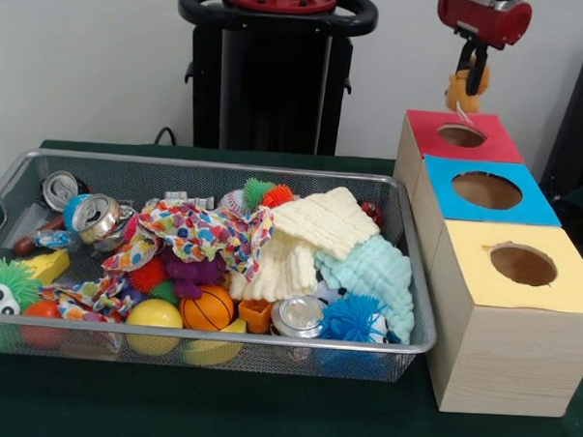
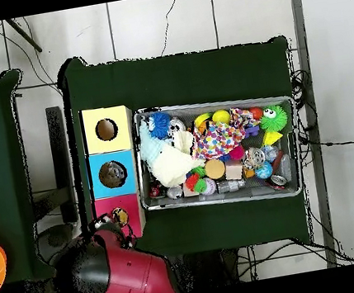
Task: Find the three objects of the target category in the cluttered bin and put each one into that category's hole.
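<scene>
The silver wire-mesh bin (image 1: 207,163) sits on the green table, full of mixed things; it also shows in the overhead view (image 2: 207,105). My gripper (image 1: 469,79) hangs at the top right, shut on a small yellow-orange soft toy (image 1: 461,92). The toy hangs just above the round hole (image 1: 462,136) of the red-topped wooden box (image 1: 503,145). In the overhead view my gripper (image 2: 120,219) is over the red-topped box (image 2: 107,208).
Next to the bin stand a blue-topped box (image 1: 534,205) and a yellow-topped box (image 1: 472,284), each with a round hole. The bin holds crushed cans (image 1: 93,215), a spotted cloth (image 1: 199,232), yellow (image 1: 310,229) and mint cloths (image 1: 376,271), balls and spiky toys.
</scene>
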`<state>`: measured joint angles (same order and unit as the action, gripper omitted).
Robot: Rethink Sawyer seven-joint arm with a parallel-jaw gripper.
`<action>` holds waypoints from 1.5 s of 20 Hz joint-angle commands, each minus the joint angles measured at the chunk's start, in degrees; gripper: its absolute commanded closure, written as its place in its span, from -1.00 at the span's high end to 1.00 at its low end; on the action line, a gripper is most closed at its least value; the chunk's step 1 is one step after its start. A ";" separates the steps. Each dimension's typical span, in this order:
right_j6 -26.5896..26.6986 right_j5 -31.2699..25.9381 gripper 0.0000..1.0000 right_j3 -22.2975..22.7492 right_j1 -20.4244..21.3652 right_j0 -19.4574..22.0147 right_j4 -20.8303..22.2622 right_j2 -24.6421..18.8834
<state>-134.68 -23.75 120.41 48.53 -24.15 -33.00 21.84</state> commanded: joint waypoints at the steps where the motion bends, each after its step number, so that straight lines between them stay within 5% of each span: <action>1: -5.55 -0.51 -1.00 -1.58 -3.05 4.52 1.60 -4.75; 13: -6.58 16.38 -1.00 5.33 -6.13 11.45 1.81 -15.94; 30: -11.08 10.36 -1.00 3.18 -5.25 3.53 -0.34 -10.30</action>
<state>-134.68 -9.37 123.43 45.30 -18.62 -33.05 14.42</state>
